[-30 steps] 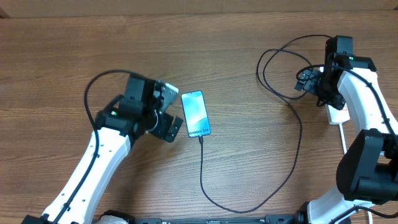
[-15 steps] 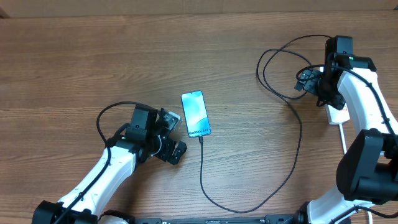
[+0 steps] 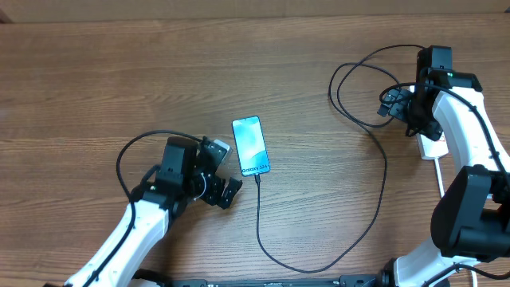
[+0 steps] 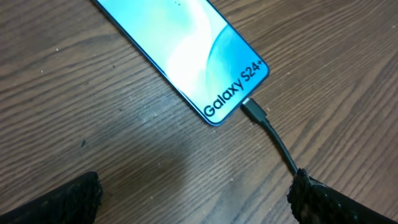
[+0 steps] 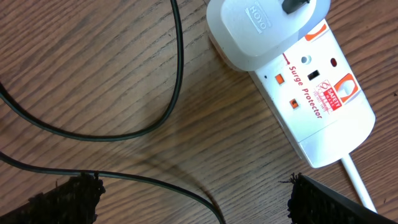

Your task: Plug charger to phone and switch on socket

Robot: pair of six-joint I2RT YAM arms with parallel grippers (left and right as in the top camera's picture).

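Wooden table (image 3: 96, 72), and the phone (image 3: 251, 146) lies face up mid-table, the charger (image 4: 252, 110) tip seated in its bottom edge. Left gripper (image 3: 225, 171) hangs just beside it, jaws wide, empty. Right gripper (image 5: 199, 202) is spread wide near the socket (image 5: 311, 93), holding nothing.

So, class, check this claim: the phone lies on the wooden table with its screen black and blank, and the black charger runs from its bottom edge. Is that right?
Not quite. The phone does not have a black, blank screen: it glows light blue and reads "Galaxy S24+", as the left wrist view shows. The rest holds: it lies on the wooden table, and the black charger runs from its bottom edge.
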